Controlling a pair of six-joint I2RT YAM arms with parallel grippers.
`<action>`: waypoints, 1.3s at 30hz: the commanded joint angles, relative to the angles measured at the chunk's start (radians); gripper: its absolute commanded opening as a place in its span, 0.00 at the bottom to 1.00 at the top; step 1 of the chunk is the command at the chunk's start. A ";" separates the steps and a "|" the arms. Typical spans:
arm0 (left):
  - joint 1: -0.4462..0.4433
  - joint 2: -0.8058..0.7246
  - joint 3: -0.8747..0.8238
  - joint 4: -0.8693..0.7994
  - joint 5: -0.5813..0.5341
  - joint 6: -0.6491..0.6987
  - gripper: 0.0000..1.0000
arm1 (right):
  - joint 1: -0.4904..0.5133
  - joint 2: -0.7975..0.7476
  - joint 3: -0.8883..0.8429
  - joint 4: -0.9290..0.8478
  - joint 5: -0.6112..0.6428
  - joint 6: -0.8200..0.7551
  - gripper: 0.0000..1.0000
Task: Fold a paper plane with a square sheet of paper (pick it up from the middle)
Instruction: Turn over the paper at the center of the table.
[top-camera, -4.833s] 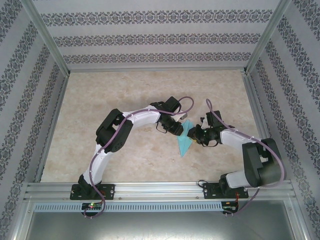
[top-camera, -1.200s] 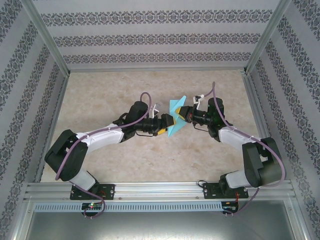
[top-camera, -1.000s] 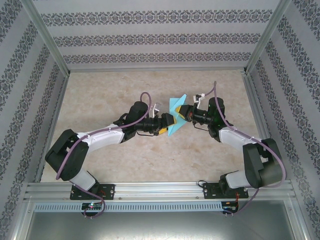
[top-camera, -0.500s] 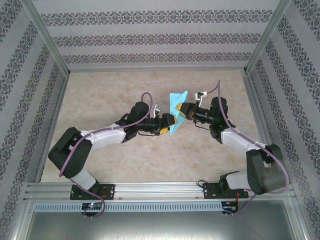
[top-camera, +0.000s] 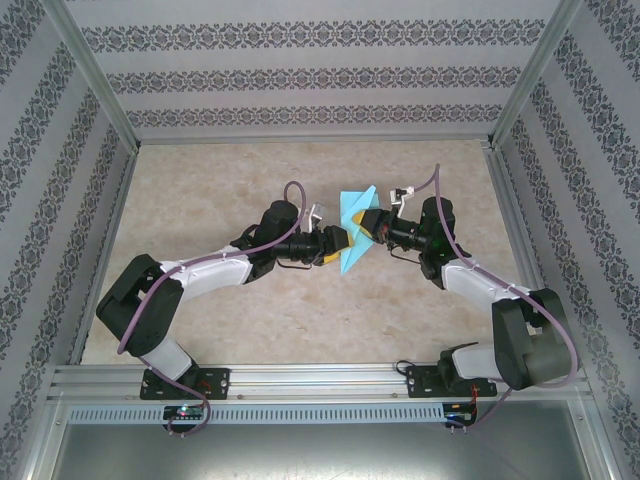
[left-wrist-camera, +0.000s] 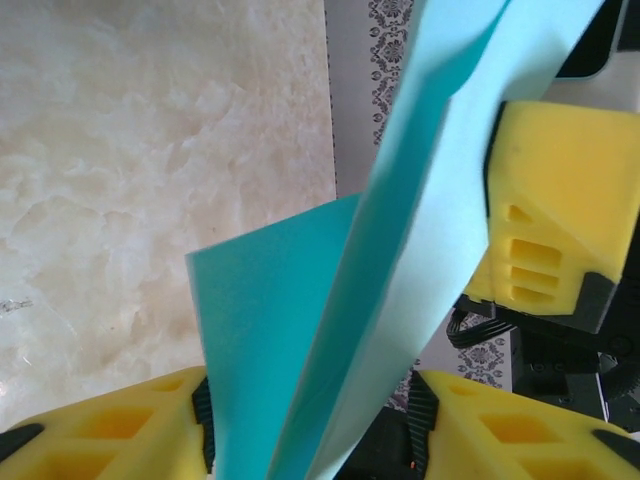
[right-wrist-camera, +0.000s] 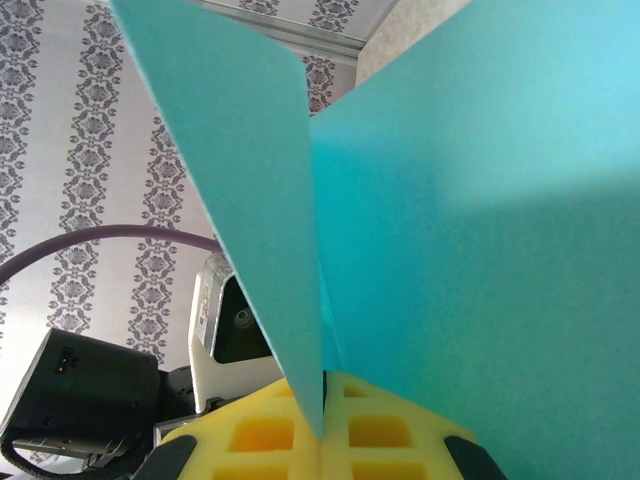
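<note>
Two grippers meet above the beige marbled tabletop (top-camera: 250, 180): the right gripper (top-camera: 366, 223) is clamped on the partly folded turquoise-blue paper sheet (top-camera: 352, 205), held on edge in mid-air, long axis near-to-far, while the left gripper (top-camera: 340, 241), immediately leftward, stands half open astride its near flap.

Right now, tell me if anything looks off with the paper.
Nothing looks torn. The blue paper, pinched in the shut right gripper above the table, has two flaps splaying into a V rather than lying flat together; the left gripper straddles them.
</note>
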 joint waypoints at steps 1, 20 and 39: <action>-0.007 -0.023 0.032 0.006 0.023 0.033 0.52 | -0.019 0.004 -0.016 0.030 -0.010 -0.004 0.00; -0.002 -0.004 0.062 -0.054 0.043 0.063 0.30 | -0.033 0.010 -0.037 0.066 -0.022 0.018 0.00; 0.042 -0.062 0.215 -0.595 -0.121 0.400 0.10 | -0.069 -0.093 0.001 -0.350 0.051 -0.271 0.52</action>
